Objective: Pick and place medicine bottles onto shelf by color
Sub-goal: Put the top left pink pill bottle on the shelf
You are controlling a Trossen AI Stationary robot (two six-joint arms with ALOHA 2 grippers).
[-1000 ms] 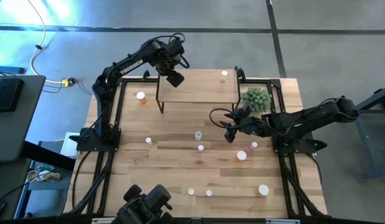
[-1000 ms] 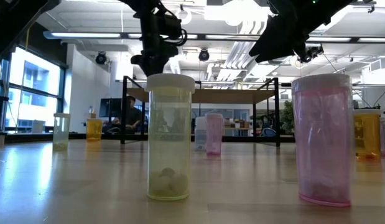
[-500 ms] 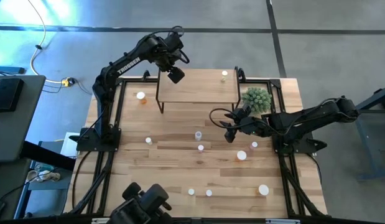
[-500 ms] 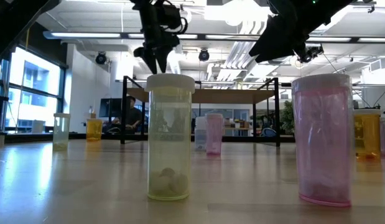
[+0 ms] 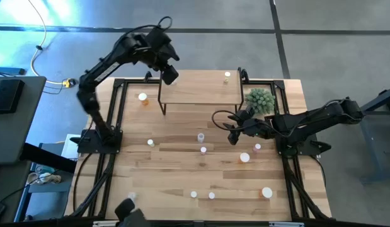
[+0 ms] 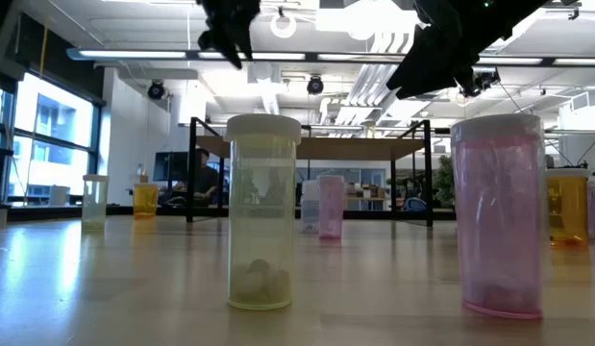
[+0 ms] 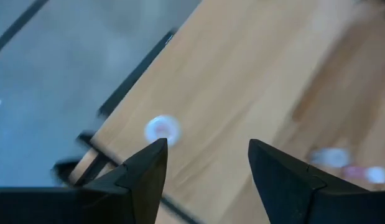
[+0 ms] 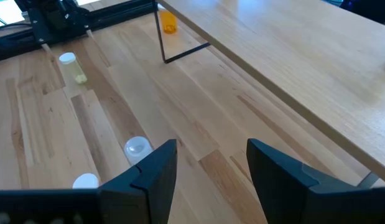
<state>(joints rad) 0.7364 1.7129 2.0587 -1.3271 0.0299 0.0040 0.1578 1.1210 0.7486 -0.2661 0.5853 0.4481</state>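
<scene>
The shelf (image 5: 201, 90) stands at the table's far middle. One pale yellow-green bottle (image 5: 227, 75) stands on its far right corner. An orange bottle (image 5: 142, 98) stands on the table left of the shelf. Several more white-capped bottles (image 5: 203, 149) stand scattered over the near half; a yellow-green one (image 6: 263, 211) and a pink one (image 6: 499, 216) stand closest in the low view. My left gripper (image 5: 169, 74) (image 7: 208, 146) hangs high over the shelf's far left corner, open and empty. My right gripper (image 5: 231, 135) (image 8: 211, 149) hovers open and empty over the table before the shelf's right end.
A green spiky plant (image 5: 259, 99) stands right of the shelf. Black frame rails (image 5: 122, 101) run along the table's left and right sides. Bare wood (image 5: 169, 170) lies between the scattered bottles in the near left part.
My left gripper has risen well above the shelf and drifted a little toward the table's far left. The right arm and the bottles have kept still.
</scene>
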